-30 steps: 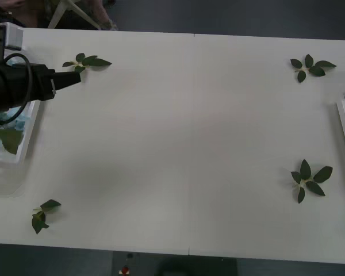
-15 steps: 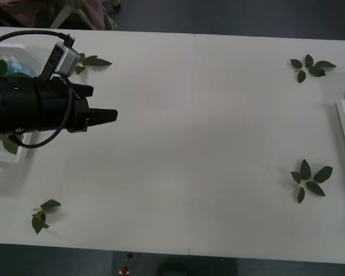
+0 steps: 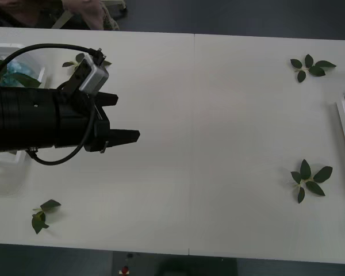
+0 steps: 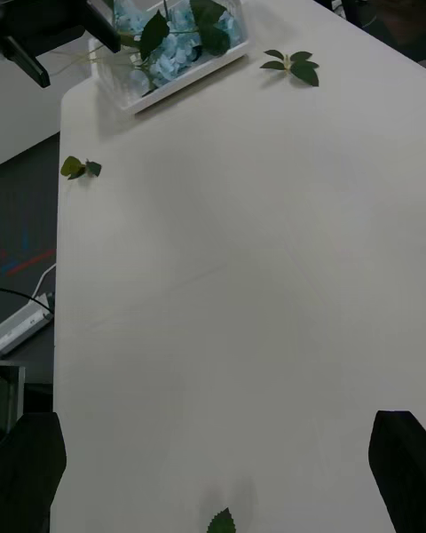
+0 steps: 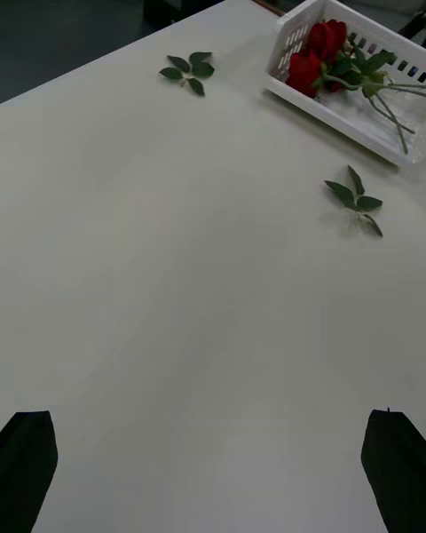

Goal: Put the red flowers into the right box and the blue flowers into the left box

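Nearest, the left tool [image 3: 123, 119] hangs over the bare white desk [image 3: 218, 132] on its left half, black fingers spread and holding nothing. Just behind that arm sits the left box [image 4: 169, 53], a white slotted tray at the desk's left edge, with the blue flowers [image 4: 177, 40] lying inside among big green leaves. Loose leaf sprigs [image 3: 310, 178] lie scattered near the desk's corners, apart from both boxes. Farther off at the right edge, the right box [image 5: 342, 115] holds the red flowers [image 5: 315, 53], heads together at one end, stems trailing toward the other. The right tool [image 4: 217, 462] hovers above the desk, its fingers parted and empty too.
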You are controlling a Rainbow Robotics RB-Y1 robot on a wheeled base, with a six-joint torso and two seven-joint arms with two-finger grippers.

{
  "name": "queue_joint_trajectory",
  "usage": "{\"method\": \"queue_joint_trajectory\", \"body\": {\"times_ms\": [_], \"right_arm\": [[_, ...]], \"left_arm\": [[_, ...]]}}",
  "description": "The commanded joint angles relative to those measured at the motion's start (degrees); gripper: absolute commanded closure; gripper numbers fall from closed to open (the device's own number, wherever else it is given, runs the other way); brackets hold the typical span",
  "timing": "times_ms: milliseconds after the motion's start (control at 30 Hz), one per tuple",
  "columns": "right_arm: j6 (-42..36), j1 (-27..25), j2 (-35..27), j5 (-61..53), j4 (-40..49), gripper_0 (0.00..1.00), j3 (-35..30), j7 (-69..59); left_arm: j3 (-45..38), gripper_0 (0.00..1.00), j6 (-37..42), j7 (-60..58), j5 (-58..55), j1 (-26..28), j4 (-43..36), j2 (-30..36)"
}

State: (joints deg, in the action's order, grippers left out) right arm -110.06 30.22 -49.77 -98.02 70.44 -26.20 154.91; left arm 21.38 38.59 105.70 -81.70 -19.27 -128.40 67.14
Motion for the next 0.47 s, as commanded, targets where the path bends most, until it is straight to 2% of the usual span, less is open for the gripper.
{"method": "queue_joint_trajectory", "body": {"times_ms": [33,467], "right_arm": [[0.06,0.54,-1.65,-0.24,1.63,0.0,-0.6,0.09],[0.06,0.54,-1.65,-0.24,1.63,0.0,-0.6,0.09]], "left_arm": [[-0.9,0.0,-0.53,2.32,-0.92,-1.12,-2.47,1.76],[-0.99,0.0,-0.53,3.46,-1.27,-1.21,-2.21,1.76]]}}
